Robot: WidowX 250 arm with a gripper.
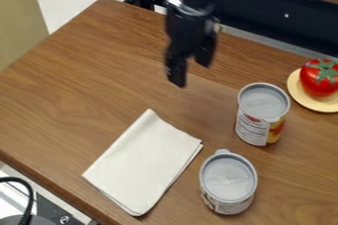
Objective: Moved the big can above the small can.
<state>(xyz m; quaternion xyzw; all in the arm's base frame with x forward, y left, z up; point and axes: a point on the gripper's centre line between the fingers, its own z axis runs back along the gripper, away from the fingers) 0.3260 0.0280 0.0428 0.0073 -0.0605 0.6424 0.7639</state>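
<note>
A: From where I stood, what was nearest?

B: The small can (pixel 228 182), upright on the wood-topped table (pixel 79 91), grey lid up. Just beside it, a folded cloth napkin (pixel 142 162), flat.

A: And the big can (pixel 262 113)?

B: Next one back, also upright on the tabletop, close to the small can but apart, i.e. not stacked. Past that, a tomato (pixel 319 77) on a yellow plate (pixel 307 100).

A: Gripper (pixel 190 70) status?

B: Up over the far part of the table, off to one side of the big can. Fingers parted w/ a modest gap, nothing btwn them. How far they'd go, I couldn't tell.

A: So which step was it?

B: Approach, prob., pre-grasp. Lift & placement weren't done.

A: Next move, then?

B: Line up over the big can, open wide enough for its rim or sides, go down, close. Then lift clear & set it on the small can, if "above" meant stacked. Main risk, IMO: a fingertip clipping the rim & tipping it.
</note>
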